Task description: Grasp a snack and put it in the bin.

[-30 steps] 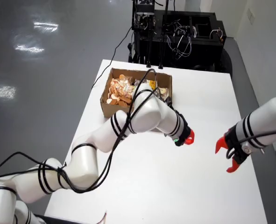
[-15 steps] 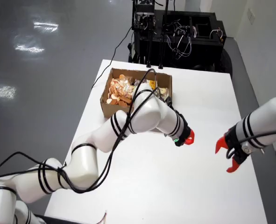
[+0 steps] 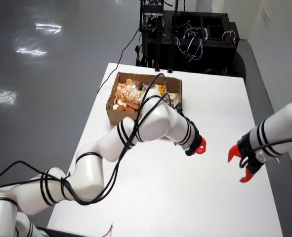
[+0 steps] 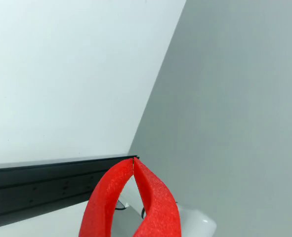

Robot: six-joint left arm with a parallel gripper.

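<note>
In the view from above, a cardboard box (image 3: 112,111) stands on the white table (image 3: 220,108) near its far left part, filled with snacks (image 3: 126,96) in orange and yellow wrappers. My gripper (image 3: 199,147), with red fingers, hovers over the table to the right of the box and a little nearer the front, and looks shut with nothing in it. The view that rides on the gripper confirms this: the two red fingertips of the gripper (image 4: 134,161) touch with nothing between them. That view faces the white tabletop, grey floor and a black rail (image 4: 47,182), with no snack in sight.
A second white arm reaches in from the right of the view from above, its red gripper (image 3: 239,166) open above the table. Black equipment racks (image 3: 185,34) with cables stand behind the table's far edge. Grey floor lies to the left.
My gripper has crept very slightly down and to the right in the view from above. The box, the snacks and the second arm have not moved.
</note>
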